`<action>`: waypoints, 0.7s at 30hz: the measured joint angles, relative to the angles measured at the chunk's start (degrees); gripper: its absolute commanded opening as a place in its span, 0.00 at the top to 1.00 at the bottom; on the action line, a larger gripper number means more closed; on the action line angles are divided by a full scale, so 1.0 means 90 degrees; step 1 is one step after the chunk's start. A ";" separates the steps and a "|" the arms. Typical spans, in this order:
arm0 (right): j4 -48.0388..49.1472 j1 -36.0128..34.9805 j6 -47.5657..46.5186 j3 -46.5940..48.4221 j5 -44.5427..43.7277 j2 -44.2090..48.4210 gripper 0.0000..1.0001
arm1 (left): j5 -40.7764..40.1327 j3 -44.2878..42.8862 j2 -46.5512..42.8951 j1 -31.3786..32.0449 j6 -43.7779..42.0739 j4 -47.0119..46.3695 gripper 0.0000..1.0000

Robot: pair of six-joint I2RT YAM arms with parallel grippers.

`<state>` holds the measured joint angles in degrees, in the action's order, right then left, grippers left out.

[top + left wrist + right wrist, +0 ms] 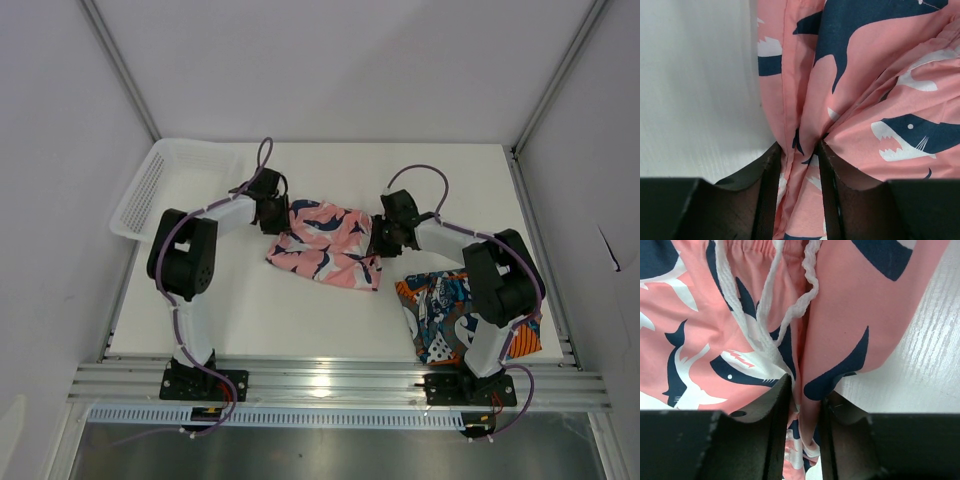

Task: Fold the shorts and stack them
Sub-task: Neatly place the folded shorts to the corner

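The pink shorts (325, 245), printed with navy-and-white sharks, lie crumpled at the table's middle. My left gripper (272, 212) is at their far left edge. In the left wrist view its fingers (771, 165) pinch a bunched fold of the pink cloth (865, 100). My right gripper (380, 236) is at their right edge. In the right wrist view it (805, 395) is shut on pink fabric (840, 315) beside the white drawstring (790, 310). The blue, orange and white printed shorts (440, 310) lie folded at the near right, partly under the right arm.
A white mesh basket (165, 185) stands at the far left corner of the table. The right arm's base link (495, 285) overhangs the printed shorts. Metal frame posts (120, 65) rise at the back corners, and a rail (330, 385) runs along the near edge.
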<state>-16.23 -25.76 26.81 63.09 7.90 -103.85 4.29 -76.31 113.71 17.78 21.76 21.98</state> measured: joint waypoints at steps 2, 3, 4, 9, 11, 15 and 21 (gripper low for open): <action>-0.0012 -0.0007 0.0000 0.0017 -0.0015 -0.0002 0.75 | 0.0032 0.0000 0.0000 0.0015 0.0000 -0.0007 0.66; -0.0015 -0.0007 0.0005 0.0024 -0.0022 -0.0005 0.76 | 0.0049 0.0005 0.0000 0.0019 0.0002 -0.0010 0.75; -0.0019 -0.0007 0.0005 0.0034 -0.0041 -0.0010 0.79 | 0.0058 0.0015 0.0000 0.0027 0.0012 -0.0024 0.81; -0.0078 -0.0019 0.0010 0.0112 -0.0126 -0.0051 0.80 | 0.0104 0.0051 0.0000 0.0119 -0.0092 -0.0027 0.91; -0.0119 -0.0019 0.0010 0.0136 -0.0158 -0.0051 0.82 | 0.0141 0.0051 0.0000 0.0160 -0.0109 -0.0029 0.86; -0.0204 -0.0015 0.0005 0.0175 -0.0199 -0.0056 0.85 | 0.0301 0.0058 -0.0002 0.0199 -0.0185 -0.0061 0.52; -0.0260 -0.0019 -0.0007 0.0209 -0.0221 -0.0061 0.85 | 0.0852 0.0539 -0.0311 0.0063 -0.0012 -0.0580 0.32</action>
<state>-18.57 -25.93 26.74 64.97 5.91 -104.40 11.97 -71.46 110.91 18.35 21.65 16.75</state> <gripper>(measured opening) 0.150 0.661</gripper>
